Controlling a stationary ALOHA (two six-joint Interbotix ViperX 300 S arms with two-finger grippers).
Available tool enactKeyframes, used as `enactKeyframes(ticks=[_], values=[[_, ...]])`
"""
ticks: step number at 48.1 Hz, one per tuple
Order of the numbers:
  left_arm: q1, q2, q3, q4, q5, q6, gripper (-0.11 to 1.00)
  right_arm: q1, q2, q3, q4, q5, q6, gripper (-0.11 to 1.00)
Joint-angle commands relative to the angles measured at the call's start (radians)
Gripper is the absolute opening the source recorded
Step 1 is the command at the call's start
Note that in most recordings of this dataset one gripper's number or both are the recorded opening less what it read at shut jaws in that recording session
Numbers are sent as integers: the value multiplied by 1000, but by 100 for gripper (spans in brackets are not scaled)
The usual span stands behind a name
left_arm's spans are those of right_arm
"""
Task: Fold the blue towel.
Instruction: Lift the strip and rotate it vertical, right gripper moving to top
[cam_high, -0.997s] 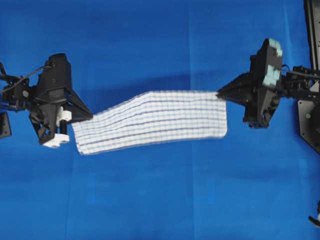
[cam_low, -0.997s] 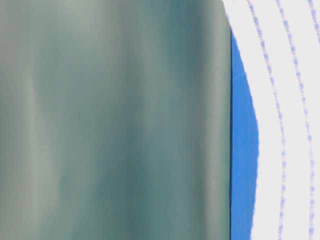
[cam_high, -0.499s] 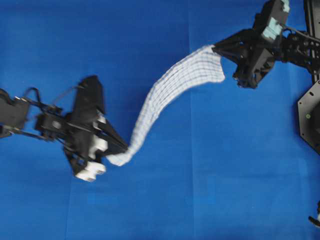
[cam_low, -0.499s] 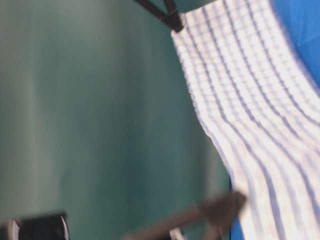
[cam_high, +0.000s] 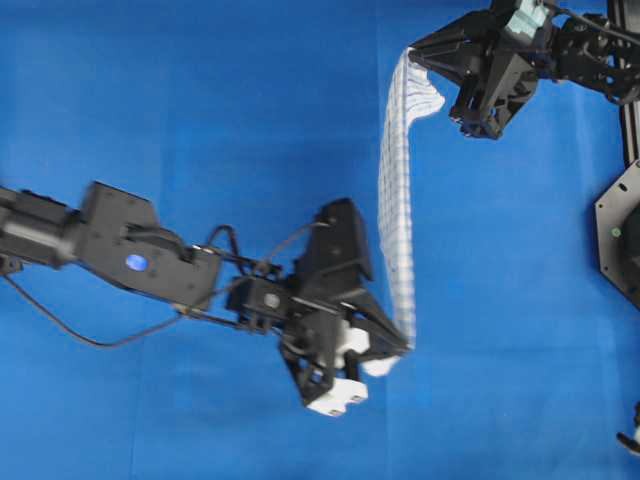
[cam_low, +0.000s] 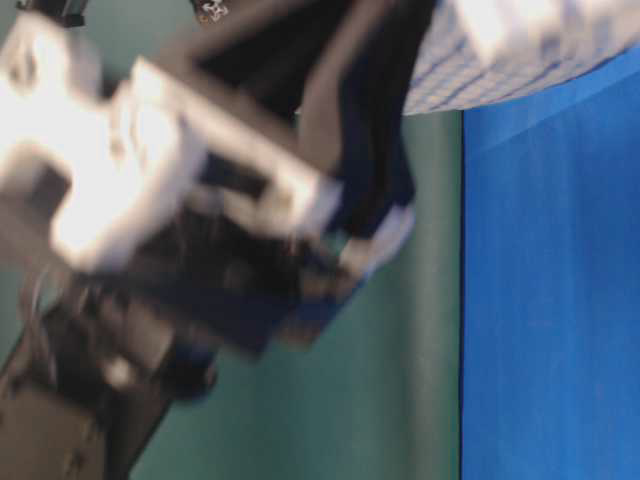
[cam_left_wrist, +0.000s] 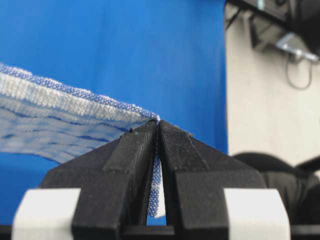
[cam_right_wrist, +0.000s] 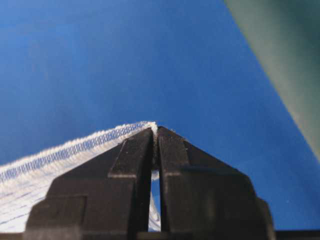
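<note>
Blue counter (cam_high: 200, 120) below; blue towel (cam_high: 397, 200) strung taut, long axis straight between claws. Left claw (cam_high: 397, 348) pinched shut on near corner, right claw (cam_high: 415, 52) pinched shut on far corner.

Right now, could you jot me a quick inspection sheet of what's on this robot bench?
Surface: blue table covering, bare where visible.
Job's things: blue towel, a striped cloth stretched in the air between the two grippers, seen nearly edge-on from overhead.
Clutter: nothing seen.
Grippers: left gripper shut on a towel corner; right gripper shut on another corner.
Cables: black cable looping beside the left arm.
Surroundings: green wall beyond the table edge.
</note>
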Motion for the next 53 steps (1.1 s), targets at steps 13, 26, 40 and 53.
enactKeyframes(ticks=[13,26,40,53], values=[[-3,23,-51,3,-78,2,2,-9,26,-58,-23,25,-9,-4],[-3,25,86,-15,-262,-8,2,-9,183,-140,-32,43,-11,-4],[-31,21,253,-106,-440,-8,2,-6,370,-259,-48,48,-17,-4],[-57,-14,356,-249,-440,-8,2,15,505,-364,-49,46,-20,-4]])
